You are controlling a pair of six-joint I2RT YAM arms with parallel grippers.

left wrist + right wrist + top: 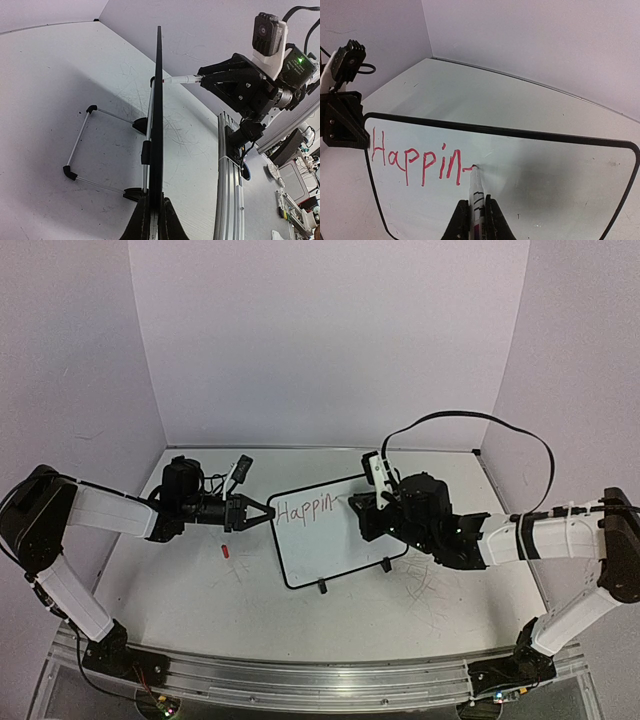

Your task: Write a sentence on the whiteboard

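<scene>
While the left gripper point(260, 512) pinches the glossy black-rimmed whiteboard point(335, 545), the right gripper point(473, 219) clamps a slim white marker point(476, 191)

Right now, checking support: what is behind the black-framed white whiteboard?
A thin wire stand with black feet, resting on the white table. The whiteboard's back is edge-on, unseen.

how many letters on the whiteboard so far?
6: H, a, p, p, i, n, one row of red lettering on the whiteboard from the left hand to the marker tip; a short extra stroke sits there.
</scene>
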